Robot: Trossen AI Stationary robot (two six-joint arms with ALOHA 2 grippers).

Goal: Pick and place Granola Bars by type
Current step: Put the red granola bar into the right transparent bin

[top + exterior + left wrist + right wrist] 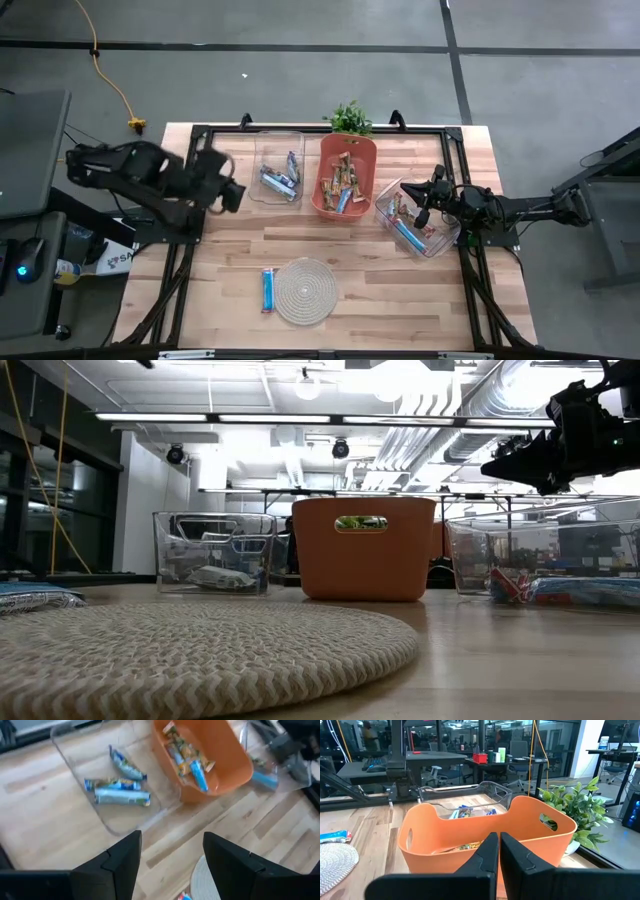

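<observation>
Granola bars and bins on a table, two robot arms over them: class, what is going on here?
Granola bars are being sorted by type. The orange bin holds a mixed pile; the left clear bin holds blue bars and the right clear bin has a few too. The left gripper hangs open and empty beside the left clear bin. The right gripper is shut, empty, above the right bin. One blue bar lies beside the woven mat.

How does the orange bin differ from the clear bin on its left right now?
The orange bin is opaque with cut-out handles; the left clear bin is transparent. The orange bin holds a mixed pile of bars, the left clear bin only a few blue-wrapped ones. Both sit upright at the table's far side.
</observation>
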